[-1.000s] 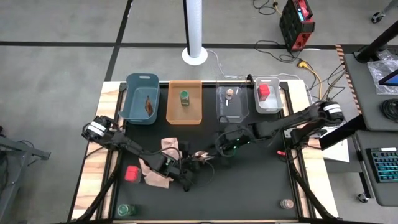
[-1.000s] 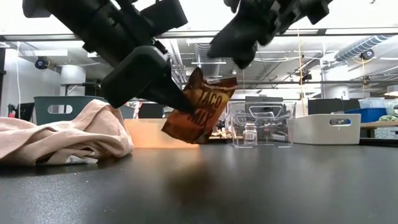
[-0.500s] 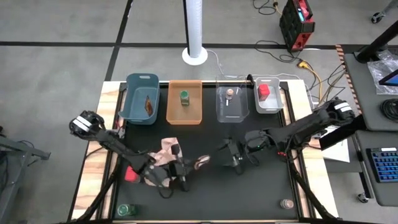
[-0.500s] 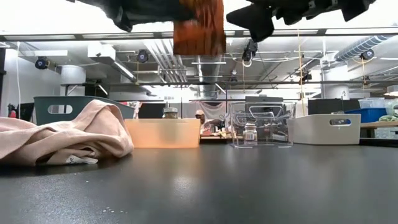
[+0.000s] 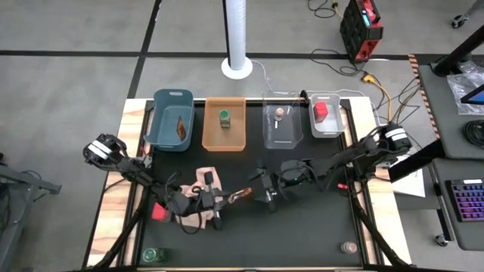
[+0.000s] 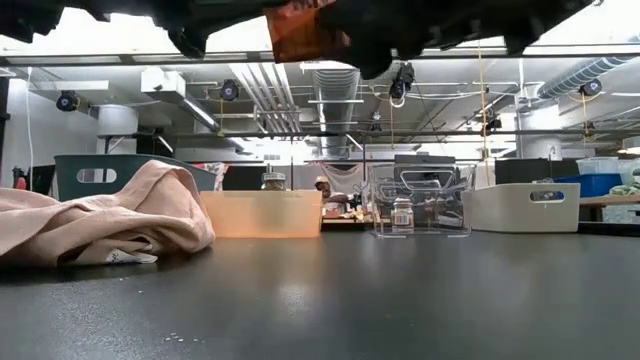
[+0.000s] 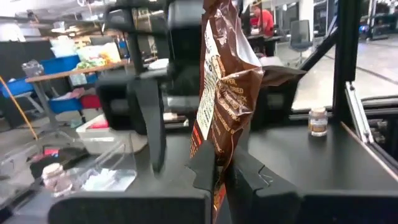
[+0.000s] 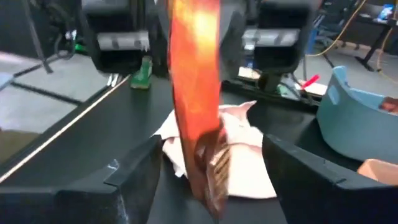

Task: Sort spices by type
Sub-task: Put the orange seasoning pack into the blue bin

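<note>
Brown foil packet (image 7: pixel 225 93) — creased, upright

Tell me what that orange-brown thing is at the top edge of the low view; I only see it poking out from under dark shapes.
Observer: It is a foil packet, clamped upright in the shut left pincer.
Operator: And the other arm?
Observer: The right pincer faces it, open, with one finger on each side of the packet. I cannot tell if it touches.
Operator: Where might the packet go?
Observer: Probably the teal bin. Seen from above, a second foil packet lies inside it.
</note>
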Motion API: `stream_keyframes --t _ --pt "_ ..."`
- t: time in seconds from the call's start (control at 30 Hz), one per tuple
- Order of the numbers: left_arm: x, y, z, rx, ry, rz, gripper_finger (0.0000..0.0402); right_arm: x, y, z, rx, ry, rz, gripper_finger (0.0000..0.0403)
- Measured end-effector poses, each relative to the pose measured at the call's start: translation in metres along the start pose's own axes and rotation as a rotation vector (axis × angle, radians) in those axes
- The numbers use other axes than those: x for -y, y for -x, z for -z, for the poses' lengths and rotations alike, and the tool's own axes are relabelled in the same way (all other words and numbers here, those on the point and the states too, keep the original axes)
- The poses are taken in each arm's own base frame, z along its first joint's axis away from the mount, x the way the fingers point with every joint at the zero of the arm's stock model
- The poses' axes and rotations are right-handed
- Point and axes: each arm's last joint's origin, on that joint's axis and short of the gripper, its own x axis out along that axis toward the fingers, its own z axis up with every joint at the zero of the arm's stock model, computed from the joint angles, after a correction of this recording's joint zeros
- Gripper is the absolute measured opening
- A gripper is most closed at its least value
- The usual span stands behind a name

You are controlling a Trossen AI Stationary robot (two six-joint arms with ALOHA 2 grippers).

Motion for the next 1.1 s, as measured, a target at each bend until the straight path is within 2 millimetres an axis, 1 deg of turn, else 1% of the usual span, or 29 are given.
stream_keyframes --t 0.07,0.17,0.23,0.37,0.4,0.6,0.77,0.93,1.0,1.1 --pt "0.002 -0.003 -0.003 0.007 -0.014 -0.001 0.0 -0.001 -0.008 0.001 -0.012 0.019 -0.007 0.0248" --pt "0.004 -0.005 -0.005 0.003 -0.048 -0.001 0.0006 -0.001 -0.014 0.002 -0.023 0.025 -0.009 0.02" --pt "0.004 -0.005 -0.005 -0.001 -0.054 -0.004 0.0014 -0.001 -0.016 0.0 -0.024 0.024 -0.008 0.0153" --pt "0.005 -0.004 -0.003 -0.016 -0.066 -0.017 0.003 -0.001 -0.013 0.0 -0.036 0.032 -0.008 0.0045" --pt "0.005 -0.004 -0.002 -0.023 -0.071 -0.017 0.0032 -0.001 -0.012 0.0 -0.038 0.04 -0.012 0.0039" --pt "0.005 -0.004 -0.002 -0.028 -0.073 -0.019 0.0041 -0.001 -0.009 0.001 -0.083 0.02 0.006 0.0039" --pt "0.005 -0.003 -0.002 -0.027 -0.063 -0.025 0.0081 0.001 -0.008 0.003 -0.145 0.018 0.061 0.0039" --pt "0.005 -0.008 -0.011 -0.017 -0.072 -0.09 0.0128 0.001 -0.008 0.004 -0.157 0.009 0.09 0.0039" --pt "0.004 -0.01 -0.014 -0.021 -0.095 -0.134 0.0138 0.002 -0.008 0.004 -0.158 0.009 0.093 0.0039" --pt "0.004 -0.011 -0.016 -0.021 -0.132 -0.144 0.0139 0.002 -0.008 0.005 -0.167 0.01 0.092 0.0039"
